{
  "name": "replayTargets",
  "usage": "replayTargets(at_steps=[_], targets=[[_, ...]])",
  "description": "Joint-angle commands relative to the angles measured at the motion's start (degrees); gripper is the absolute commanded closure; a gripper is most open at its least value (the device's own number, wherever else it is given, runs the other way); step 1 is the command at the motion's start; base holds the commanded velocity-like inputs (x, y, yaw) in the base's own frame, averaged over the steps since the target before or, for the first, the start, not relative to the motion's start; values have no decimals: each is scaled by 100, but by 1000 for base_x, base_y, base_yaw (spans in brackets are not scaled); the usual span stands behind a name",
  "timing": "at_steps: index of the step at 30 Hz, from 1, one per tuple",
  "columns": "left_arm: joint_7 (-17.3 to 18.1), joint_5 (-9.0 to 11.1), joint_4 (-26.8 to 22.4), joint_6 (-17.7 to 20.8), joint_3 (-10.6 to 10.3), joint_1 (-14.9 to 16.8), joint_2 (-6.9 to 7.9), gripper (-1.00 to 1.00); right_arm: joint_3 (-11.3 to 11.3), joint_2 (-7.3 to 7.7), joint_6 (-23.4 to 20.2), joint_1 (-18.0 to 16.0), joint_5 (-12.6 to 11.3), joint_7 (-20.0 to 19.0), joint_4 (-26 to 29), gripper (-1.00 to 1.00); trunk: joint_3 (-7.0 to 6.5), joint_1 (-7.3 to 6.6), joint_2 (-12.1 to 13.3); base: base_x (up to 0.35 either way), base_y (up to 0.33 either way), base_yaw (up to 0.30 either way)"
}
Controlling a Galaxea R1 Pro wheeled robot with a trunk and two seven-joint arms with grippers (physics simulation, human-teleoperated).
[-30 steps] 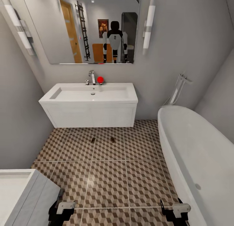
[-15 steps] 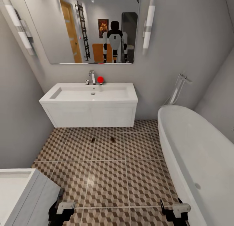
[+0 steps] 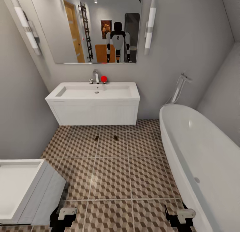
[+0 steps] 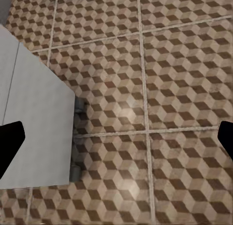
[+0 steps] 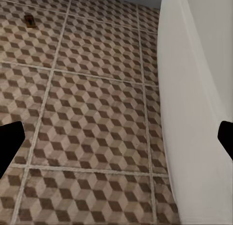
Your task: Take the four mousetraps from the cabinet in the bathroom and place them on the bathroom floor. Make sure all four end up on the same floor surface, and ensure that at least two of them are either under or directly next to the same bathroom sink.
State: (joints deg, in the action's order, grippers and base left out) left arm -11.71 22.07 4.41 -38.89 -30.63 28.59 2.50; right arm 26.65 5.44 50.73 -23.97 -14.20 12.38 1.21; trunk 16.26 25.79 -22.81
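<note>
While both grippers hung with jaws spread and empty, two small flat wooden mousetraps [image 3: 96, 138] [image 3: 115, 137] lay on the cube-patterned tile floor [image 3: 113, 178] before the white wall-hung sink [image 3: 96, 91]; likely light, rigid, best pinched across board edges.

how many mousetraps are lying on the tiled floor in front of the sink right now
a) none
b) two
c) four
b: the head view shows two mousetraps, one and another, side by side on the floor just in front of the sink, and both grippers, left and right, are empty.
</note>
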Motion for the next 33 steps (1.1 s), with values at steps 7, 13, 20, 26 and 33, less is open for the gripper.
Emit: replayTargets(at_steps=[7, 13, 20, 26, 33], targets=[[-24, 17, 16, -22, -49, 6, -3, -100, 51, -5, 8, -3, -38, 18, 2, -100, 10, -1, -10, -336, 0, 0], [-24, 20, 16, -22, -49, 6, -2, -100, 51, -7, 11, -3, -39, 18, 2, -100, 10, -1, -10, -337, 0, 0], [-24, 23, 16, -22, -49, 6, 3, -100, 51, -14, 15, -3, -43, 20, 2, -100, 10, -1, -10, -335, 0, 0], [-24, 24, 16, -22, -49, 6, 1, -100, 51, -16, 23, -3, -47, 28, 3, -100, 10, -1, -10, -167, 0, 97], [-24, 25, 16, -22, -49, 6, -1, -100, 51, -21, 23, -3, -47, 33, 6, -100, 10, -1, -10, -20, 0, 236]])
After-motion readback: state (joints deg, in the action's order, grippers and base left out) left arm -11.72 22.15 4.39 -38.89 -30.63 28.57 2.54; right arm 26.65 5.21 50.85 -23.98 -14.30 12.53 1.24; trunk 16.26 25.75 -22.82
